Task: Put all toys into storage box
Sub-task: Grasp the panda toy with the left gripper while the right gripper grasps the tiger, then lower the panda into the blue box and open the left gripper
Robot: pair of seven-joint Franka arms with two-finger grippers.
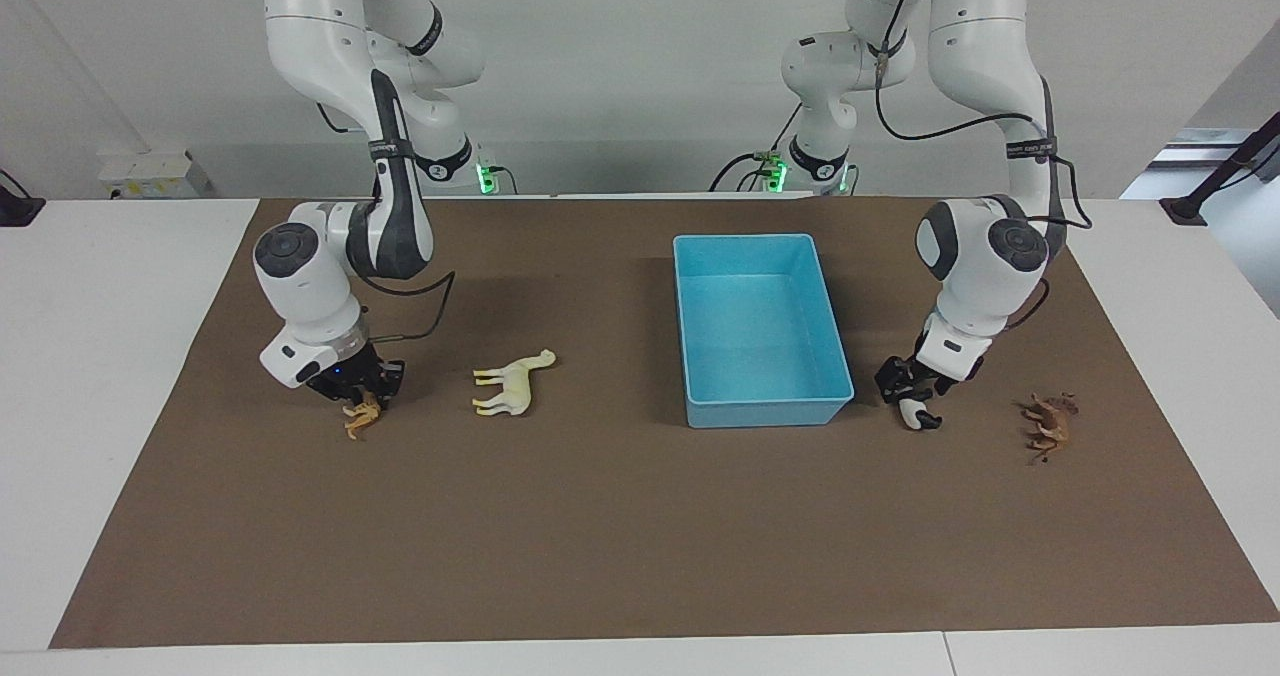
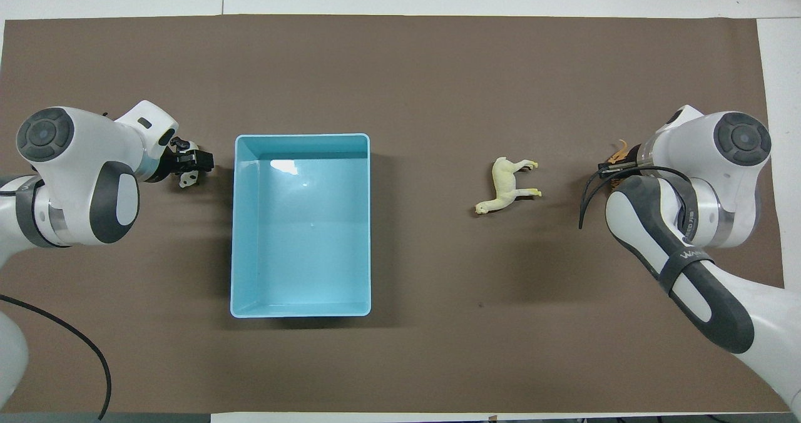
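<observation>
The light blue storage box (image 1: 745, 240) (image 2: 300, 137) stands open on the brown mat with nothing in it. My right gripper (image 1: 365, 401) (image 2: 616, 162) is down at the mat toward the right arm's end, shut on the orange tiger (image 1: 360, 419) (image 2: 619, 151), which still lies on the mat. My left gripper (image 1: 915, 403) (image 2: 191, 168) is low beside the box, open at the black-and-white panda (image 1: 915, 418) (image 2: 186, 177). The cream horse (image 1: 515, 384) (image 2: 508, 185) lies between the tiger and the box. The dark brown animal (image 1: 1047, 426) lies toward the left arm's end, hidden under the arm in the overhead view.
The brown mat (image 1: 640, 536) covers most of the white table. The left arm's elbow (image 1: 985, 246) hangs over the mat beside the box, and the right arm's elbow (image 1: 300, 256) over the mat's other end.
</observation>
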